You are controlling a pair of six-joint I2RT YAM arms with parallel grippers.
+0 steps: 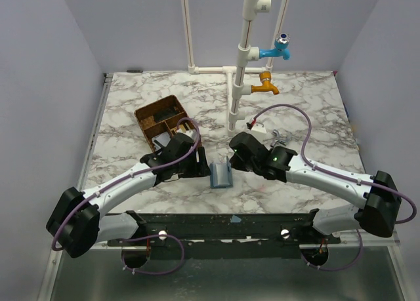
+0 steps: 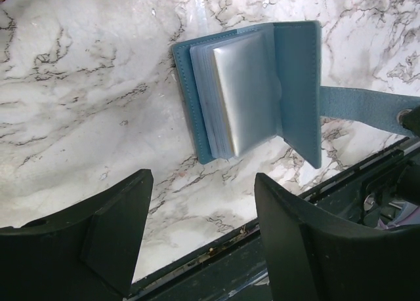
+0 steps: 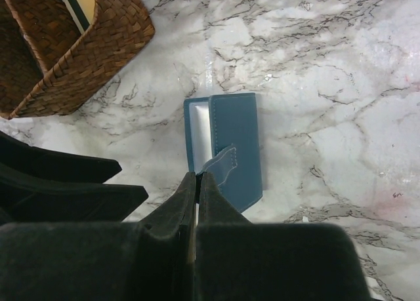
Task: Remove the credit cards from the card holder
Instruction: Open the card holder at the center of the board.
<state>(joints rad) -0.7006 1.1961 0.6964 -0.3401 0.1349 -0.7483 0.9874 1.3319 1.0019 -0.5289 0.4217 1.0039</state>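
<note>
The blue card holder (image 1: 221, 175) lies open on the marble table between my two grippers. In the left wrist view the card holder (image 2: 298, 84) shows a stack of pale grey-white credit cards (image 2: 246, 91) inside it. Its blue strap (image 2: 361, 107) stretches right to my right gripper (image 2: 410, 120). In the right wrist view the right gripper (image 3: 197, 176) is shut on that strap (image 3: 224, 164), just above the holder (image 3: 236, 140). My left gripper (image 2: 203, 209) hangs open a short way to the left of the holder, with nothing between its fingers.
A brown wicker divided tray (image 1: 161, 117) stands behind the left gripper, and it shows too in the right wrist view, tray (image 3: 59, 45). A white pipe stand (image 1: 244, 65) with blue and orange taps rises at the back. A black rail (image 2: 262, 261) runs along the near table edge.
</note>
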